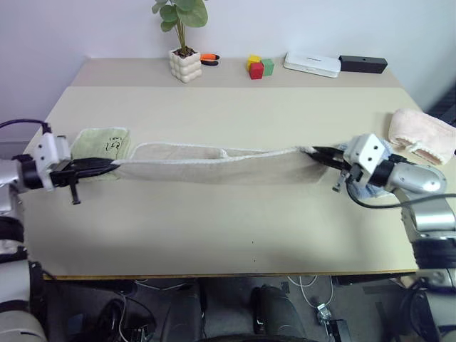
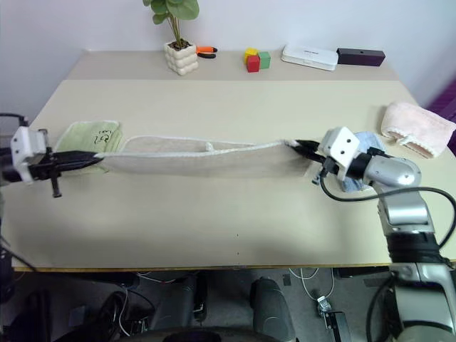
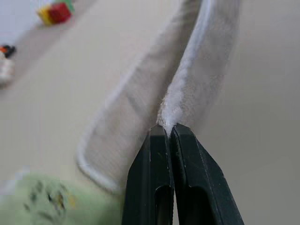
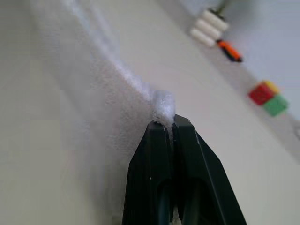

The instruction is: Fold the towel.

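While both arms hold it stretched out, the towel [image 1: 214, 165] hangs as a long narrow band between them, just above the middle of the beige table [image 1: 214, 235], apparently doubled lengthwise with its white corded trim running along the top edge. Left gripper [image 1: 107, 166] has its black fingers pinched tight on the towel's left end; left wrist view shows cloth bunched right at the closed tips. Right gripper [image 1: 322, 153] is likewise clamped on the right end, tips closed on a tuft of terry. Progress, as a judgement: one lengthwise fold looks in place and the cloth is pulled taut, so what seems left is laying it down flat and bringing the ends together for the crosswise fold, then letting go. Near edge of the table is bare; cables and dark floor show below it. Just behind the left gripper lies a light green cloth [image 1: 100, 144], flat on the table, its edge next to or slightly under the towel's end, cannot tell which. A light blue cloth [image 2: 365, 142] sits partly hidden behind the right arm, and a pink folded cloth [image 1: 422, 135] lies farther right. Along the far strip: potted plant [image 1: 184, 60] in a white bumpy pot, orange-handled tool [image 1: 209, 58], coloured blocks [image 1: 260, 67], white flat box [image 1: 312, 64], black box [image 1: 363, 64]. Plain pale wall behind.
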Robot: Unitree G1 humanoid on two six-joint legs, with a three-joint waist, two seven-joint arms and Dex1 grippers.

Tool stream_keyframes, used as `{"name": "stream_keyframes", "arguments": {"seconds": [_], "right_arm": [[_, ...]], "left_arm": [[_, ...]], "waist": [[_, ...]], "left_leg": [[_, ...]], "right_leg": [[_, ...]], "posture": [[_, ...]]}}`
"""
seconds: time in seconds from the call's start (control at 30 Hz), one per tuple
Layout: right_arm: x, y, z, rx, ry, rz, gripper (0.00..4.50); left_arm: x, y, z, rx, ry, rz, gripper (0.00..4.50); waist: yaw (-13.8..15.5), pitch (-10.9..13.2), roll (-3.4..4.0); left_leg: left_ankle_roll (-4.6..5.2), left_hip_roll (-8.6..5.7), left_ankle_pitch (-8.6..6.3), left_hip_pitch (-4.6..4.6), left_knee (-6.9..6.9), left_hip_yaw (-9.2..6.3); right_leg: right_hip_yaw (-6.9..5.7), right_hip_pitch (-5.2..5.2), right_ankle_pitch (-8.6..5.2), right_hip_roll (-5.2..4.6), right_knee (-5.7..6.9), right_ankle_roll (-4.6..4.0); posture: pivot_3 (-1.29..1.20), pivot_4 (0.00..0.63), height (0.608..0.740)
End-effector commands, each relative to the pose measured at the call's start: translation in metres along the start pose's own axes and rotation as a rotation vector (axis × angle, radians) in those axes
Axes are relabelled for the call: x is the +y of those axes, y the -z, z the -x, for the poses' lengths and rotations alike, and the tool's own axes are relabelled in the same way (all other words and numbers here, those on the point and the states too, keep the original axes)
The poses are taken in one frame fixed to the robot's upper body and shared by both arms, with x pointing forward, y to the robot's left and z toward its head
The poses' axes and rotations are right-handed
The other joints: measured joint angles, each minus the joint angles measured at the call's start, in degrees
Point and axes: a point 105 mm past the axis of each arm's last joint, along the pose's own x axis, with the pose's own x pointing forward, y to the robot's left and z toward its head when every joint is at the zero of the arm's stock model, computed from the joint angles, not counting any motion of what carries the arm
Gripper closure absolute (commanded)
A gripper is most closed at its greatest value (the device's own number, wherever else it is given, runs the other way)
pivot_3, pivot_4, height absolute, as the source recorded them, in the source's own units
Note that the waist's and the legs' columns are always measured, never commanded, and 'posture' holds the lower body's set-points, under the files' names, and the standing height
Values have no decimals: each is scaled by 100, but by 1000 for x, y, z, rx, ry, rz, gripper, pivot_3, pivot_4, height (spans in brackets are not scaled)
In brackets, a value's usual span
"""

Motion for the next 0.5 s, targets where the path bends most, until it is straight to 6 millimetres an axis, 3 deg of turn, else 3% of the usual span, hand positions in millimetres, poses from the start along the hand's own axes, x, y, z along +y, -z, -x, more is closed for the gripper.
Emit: {"name": "stream_keyframes", "arguments": {"seconds": [0.03,0.23,0.5], "right_arm": [[-4,1,-8,-2,16,34,4483],[-10,7,-21,17,44,49,4483],[-22,18,-34,77,116,76,4483]], "left_arm": [[15,3,-7,45,-75,-7,4500],[44,-3,-35,72,-224,-32,4500],[59,5,-52,169,-328,-33,4500]], "waist": [[-4,0,0],[8,1,-1],[-39,1,-1]], "left_leg": [[0,0,0,-2,-1,0],[-1,-1,1,-5,2,1],[-4,-1,3,-4,-2,1]], "right_leg": [[0,-2,0,1,-1,0],[0,-4,0,0,0,3],[0,-5,-1,1,0,3]], "posture": [[0,150,735],[0,150,735],[0,150,735]]}}
